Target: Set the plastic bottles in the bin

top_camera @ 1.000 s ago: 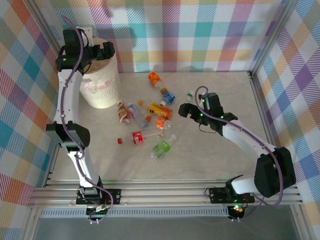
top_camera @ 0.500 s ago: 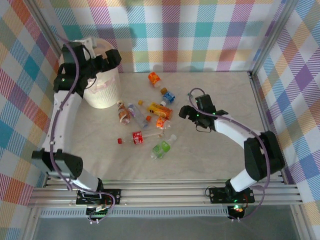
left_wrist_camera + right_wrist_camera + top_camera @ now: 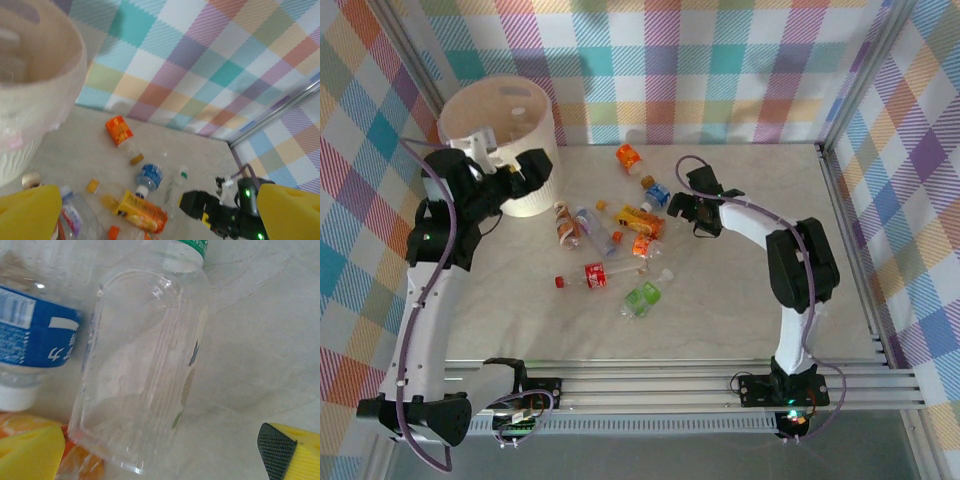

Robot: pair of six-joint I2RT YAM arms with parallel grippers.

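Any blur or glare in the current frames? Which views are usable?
Left wrist: round cream-white lined bin smeared and soft, orange-labelled bottle beyond it readable. Right wrist: clear plastic bottle with green cap sharp, small glint on the blue-labelled bottle. Top external: even light, soft shadows, no glare.

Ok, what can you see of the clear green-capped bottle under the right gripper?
The clear bottle is see-through ribbed plastic, seemingly empty, with a green cap and faint dark marks on one side. It lies on its side on the pale table, close beside a blue-labelled bottle; whether they touch is unclear. Its base sits between the fingers of the open right gripper, neither touching it.
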